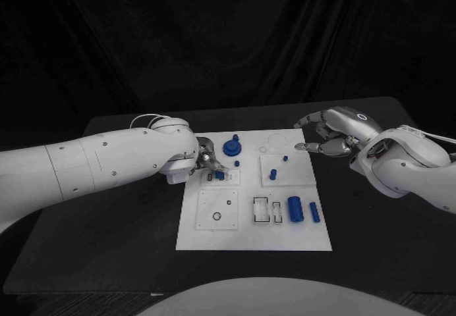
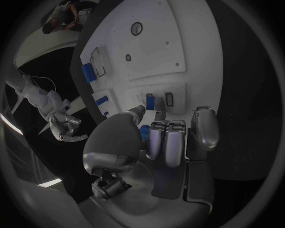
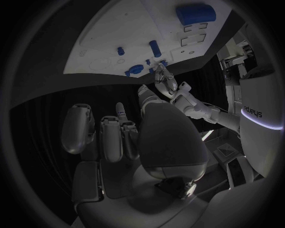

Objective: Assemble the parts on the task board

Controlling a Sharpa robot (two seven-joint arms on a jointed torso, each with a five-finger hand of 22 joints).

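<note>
Left hand, grip indeterminate, hovers over task board left-centre beside small blue part; right hand, upper right, curled empty.

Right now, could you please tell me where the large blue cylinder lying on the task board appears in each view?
Head view: the large blue cylinder lies on the task board, near its right front corner, right of the rectangular outlines.
Left wrist view: at the board's edge, beside those outlines.
Right wrist view: next to the outlines.
Shared landmark: the rectangular outlines.

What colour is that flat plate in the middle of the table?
White; the task board shows best in the head view.
</note>
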